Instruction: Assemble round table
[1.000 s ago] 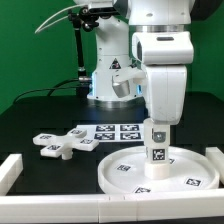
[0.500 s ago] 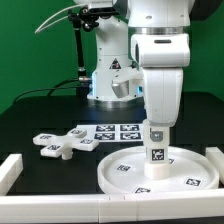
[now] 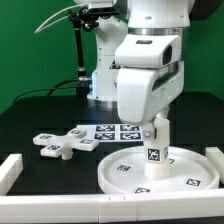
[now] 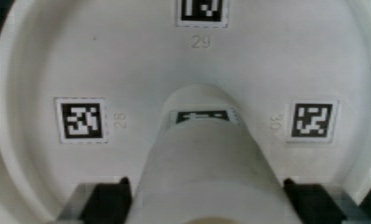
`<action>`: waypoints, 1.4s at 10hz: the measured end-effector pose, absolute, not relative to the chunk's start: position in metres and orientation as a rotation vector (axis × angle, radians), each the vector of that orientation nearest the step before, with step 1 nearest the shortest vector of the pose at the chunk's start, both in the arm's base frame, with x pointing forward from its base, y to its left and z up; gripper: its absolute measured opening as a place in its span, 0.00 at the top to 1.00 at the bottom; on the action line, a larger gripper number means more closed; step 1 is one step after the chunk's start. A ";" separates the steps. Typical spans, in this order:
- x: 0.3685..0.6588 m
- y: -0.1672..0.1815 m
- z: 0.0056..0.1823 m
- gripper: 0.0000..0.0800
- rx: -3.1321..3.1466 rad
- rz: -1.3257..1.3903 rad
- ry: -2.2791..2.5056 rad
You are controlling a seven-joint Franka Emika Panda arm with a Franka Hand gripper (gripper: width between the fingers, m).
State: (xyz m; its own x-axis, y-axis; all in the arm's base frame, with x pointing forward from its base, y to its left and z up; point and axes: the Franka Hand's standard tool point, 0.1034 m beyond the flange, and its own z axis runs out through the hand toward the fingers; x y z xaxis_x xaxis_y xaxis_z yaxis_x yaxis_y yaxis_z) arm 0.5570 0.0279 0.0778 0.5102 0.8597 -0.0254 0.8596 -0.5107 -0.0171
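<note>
The large round rimmed disc (image 3: 118,180) lies flat at the front of the black table. The short thick cylinder leg (image 3: 155,155) stands upright at its middle, a tag facing the camera. My gripper (image 3: 155,134) comes down from above and is shut on the leg's upper part. In the wrist view the leg (image 4: 208,150) runs between my two black fingers (image 4: 107,200), with the disc (image 4: 57,60) and its tags spread beneath. The cross-shaped foot piece (image 3: 62,145) lies loose on the table at the exterior view's left of the disc.
The marker board (image 3: 112,130) lies flat behind the disc, partly hidden by the arm. White border bars stand at the exterior view's left (image 3: 8,172) and right (image 3: 215,155) edges of the table. The robot base (image 3: 110,80) stands at the back.
The wrist and hand have turned about the vertical axis over the leg. The leg, disc and foot piece stay in the same places.
</note>
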 end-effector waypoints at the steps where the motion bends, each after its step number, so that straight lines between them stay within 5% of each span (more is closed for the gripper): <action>1: 0.557 0.028 0.078 0.49 -2.756 0.049 -1.504; 14: 0.554 0.028 0.075 0.49 -3.074 0.032 0.218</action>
